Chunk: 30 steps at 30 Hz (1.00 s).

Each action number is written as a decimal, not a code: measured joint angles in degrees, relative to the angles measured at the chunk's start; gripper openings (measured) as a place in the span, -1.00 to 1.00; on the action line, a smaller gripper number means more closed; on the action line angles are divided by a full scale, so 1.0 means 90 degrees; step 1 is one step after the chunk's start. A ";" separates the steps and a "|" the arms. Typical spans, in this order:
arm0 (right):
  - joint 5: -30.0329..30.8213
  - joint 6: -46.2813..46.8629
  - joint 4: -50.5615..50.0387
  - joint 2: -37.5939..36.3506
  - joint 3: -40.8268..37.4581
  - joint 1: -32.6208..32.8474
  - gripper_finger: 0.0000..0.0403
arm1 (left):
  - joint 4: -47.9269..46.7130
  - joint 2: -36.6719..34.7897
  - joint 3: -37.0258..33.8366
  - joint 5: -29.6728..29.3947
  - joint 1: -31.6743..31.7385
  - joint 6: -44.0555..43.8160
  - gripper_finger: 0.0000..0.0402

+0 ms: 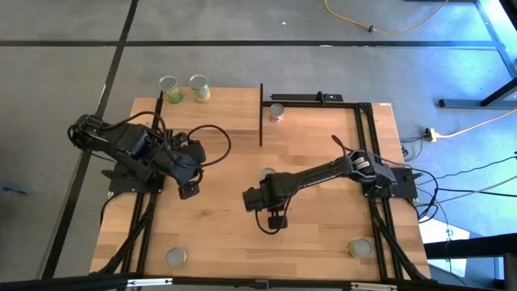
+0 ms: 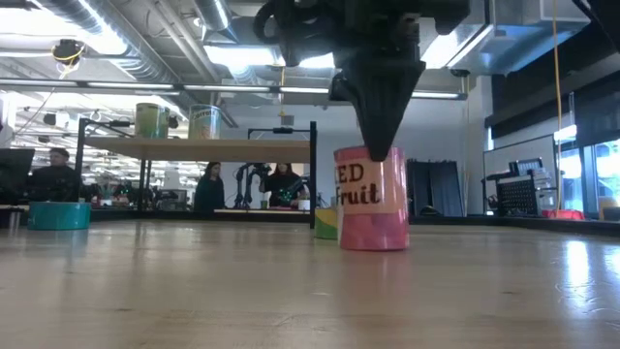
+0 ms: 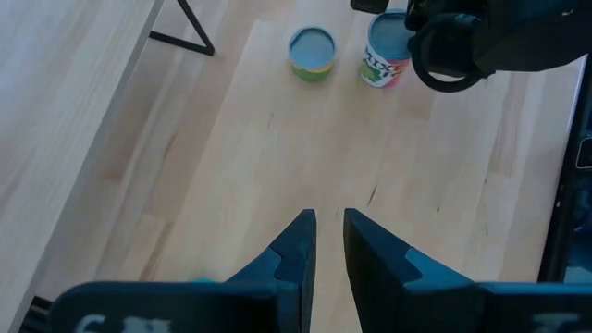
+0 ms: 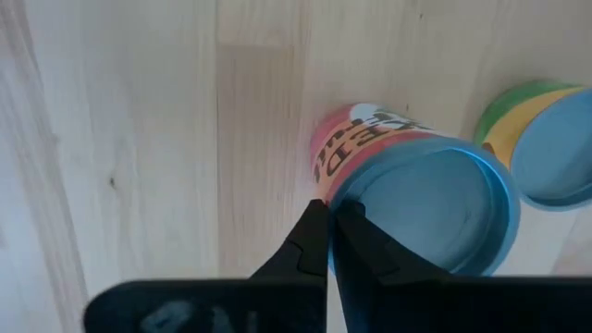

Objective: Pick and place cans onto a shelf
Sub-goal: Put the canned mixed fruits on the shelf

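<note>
Right gripper (image 4: 328, 242), jaws together, hovers at the rim of the pink-labelled cylindrical tin (image 2: 372, 199); rigid, probably slippery, best gripped across its sides

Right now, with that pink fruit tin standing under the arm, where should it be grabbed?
Best around its round side wall, coming straight down from above. The pink fruit tin stands upright, its flat lid up and a green-and-yellow tin close beside it. The right gripper, fingers nearly together at the rim, would need opening first.
</note>
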 joint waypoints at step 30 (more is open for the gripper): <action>-0.0342 -0.0396 -0.1477 -0.0291 0.2420 0.0034 -0.58 | 0.0190 0.0009 -0.0005 0.0215 0.0000 0.1783 -0.74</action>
